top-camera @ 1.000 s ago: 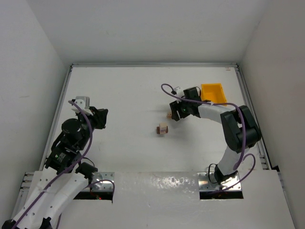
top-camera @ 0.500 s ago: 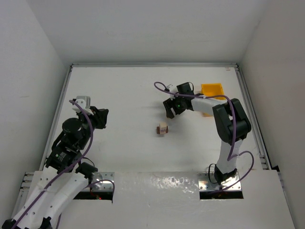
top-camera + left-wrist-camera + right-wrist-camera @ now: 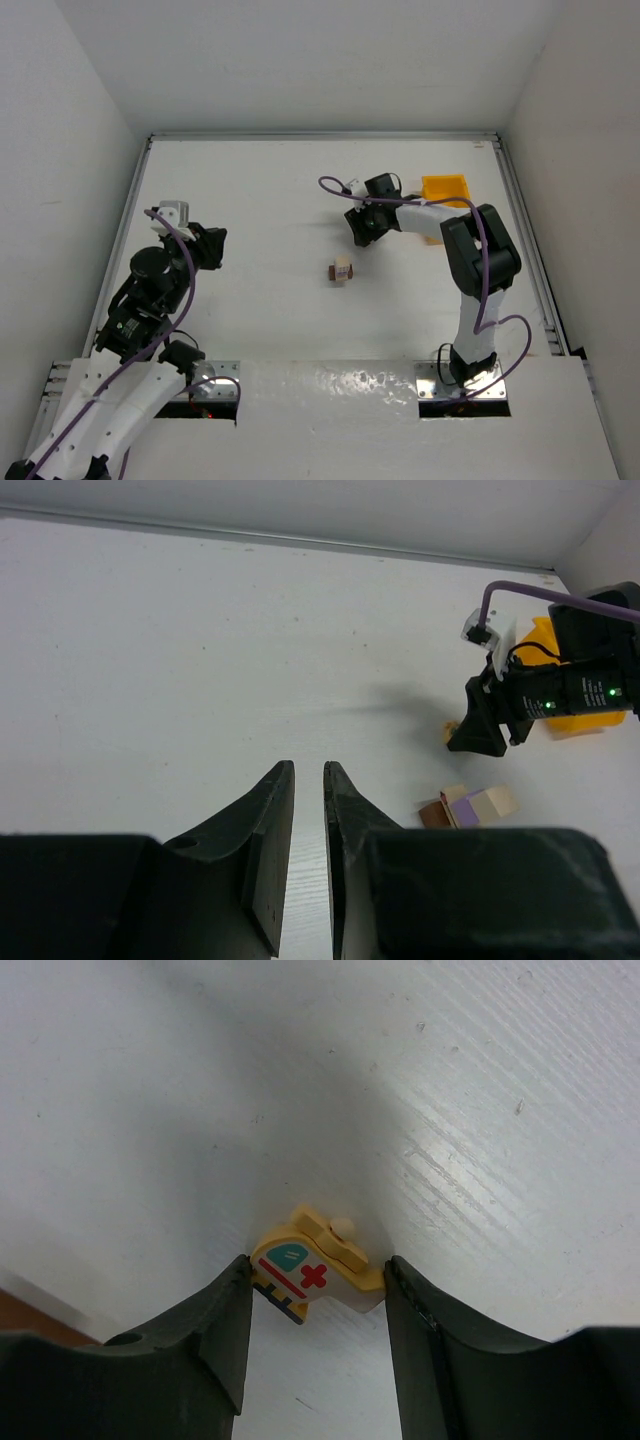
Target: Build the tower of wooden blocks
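Observation:
A small stack of wood blocks (image 3: 342, 270), tan, brown and purple, lies mid-table; the left wrist view shows the stack (image 3: 470, 806) too. My right gripper (image 3: 362, 232) is down at the table just beyond it. Its fingers press both ends of a small yellow helicopter-painted block (image 3: 300, 1265), so the right gripper (image 3: 318, 1265) is shut on that block. My left gripper (image 3: 215, 247) hovers at the left side, far from the blocks. The left gripper (image 3: 308, 770) has its jaws almost together, a thin slit between them and nothing in it.
A yellow plastic bin (image 3: 445, 190) stands at the back right, just behind the right arm's wrist. White walls close the table at the left, back and right. The arm bases sit along the near edge.
The right gripper shifted left and a little farther from me, away from the bin, and its jaws spread wide, then closed onto the yellow block. The left arm held still.

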Available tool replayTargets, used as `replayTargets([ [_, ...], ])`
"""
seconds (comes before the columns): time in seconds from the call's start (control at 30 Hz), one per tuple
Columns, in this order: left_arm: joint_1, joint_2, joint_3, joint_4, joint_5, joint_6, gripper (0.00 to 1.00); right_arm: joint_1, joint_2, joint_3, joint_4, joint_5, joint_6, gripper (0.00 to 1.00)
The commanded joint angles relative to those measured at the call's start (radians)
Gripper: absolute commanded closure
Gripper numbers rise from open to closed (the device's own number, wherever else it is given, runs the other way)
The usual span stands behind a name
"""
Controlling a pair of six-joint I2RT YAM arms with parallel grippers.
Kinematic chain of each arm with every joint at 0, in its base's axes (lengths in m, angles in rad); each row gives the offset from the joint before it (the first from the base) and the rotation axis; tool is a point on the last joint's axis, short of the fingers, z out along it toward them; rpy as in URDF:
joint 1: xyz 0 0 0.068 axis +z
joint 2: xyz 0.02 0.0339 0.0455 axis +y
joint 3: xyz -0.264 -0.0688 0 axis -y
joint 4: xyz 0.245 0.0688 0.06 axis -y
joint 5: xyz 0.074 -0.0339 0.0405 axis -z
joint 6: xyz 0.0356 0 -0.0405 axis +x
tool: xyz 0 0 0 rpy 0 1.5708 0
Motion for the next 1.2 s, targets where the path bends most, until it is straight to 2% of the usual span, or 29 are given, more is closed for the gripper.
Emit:
replayTargets([
  [0.0, 0.013, 0.006, 0.007, 0.048, 0.008, 0.014, 0.84, 0.012, -0.020, -0.023, 0.030, 0.057, 0.026, 0.61],
  [0.2, 0.015, 0.009, 0.007, 0.050, 0.014, 0.013, 0.84, 0.012, -0.116, -0.123, 0.125, 0.115, 0.133, 0.64],
  [0.53, 0.016, 0.021, 0.010, 0.064, 0.052, -0.003, 0.83, 0.010, -0.317, -0.239, 0.168, 0.169, 0.184, 0.63],
  [0.67, 0.016, 0.035, 0.020, 0.084, 0.111, -0.045, 0.74, 0.012, -0.428, -0.285, 0.157, 0.152, 0.198, 0.63],
  [0.7, 0.016, 0.040, 0.034, 0.085, 0.131, -0.055, 0.68, 0.012, -0.457, -0.298, 0.156, 0.149, 0.207, 0.63],
  [0.87, 0.015, 0.092, 0.083, 0.179, 0.290, -0.119, 0.60, 0.012, -0.681, -0.382, 0.168, 0.048, 0.242, 0.62],
  [1.07, -0.002, 0.233, 0.109, 0.301, 0.450, -0.229, 0.60, 0.015, -0.872, -0.414, 0.188, -0.058, 0.279, 0.62],
  [1.1, -0.016, 0.256, 0.117, 0.330, 0.456, -0.240, 0.60, 0.018, -0.894, -0.420, 0.195, -0.073, 0.282, 0.62],
  [1.17, -0.139, 0.340, 0.150, 0.343, 0.387, -0.248, 0.58, 0.024, -0.954, -0.439, 0.220, -0.125, 0.290, 0.61],
])
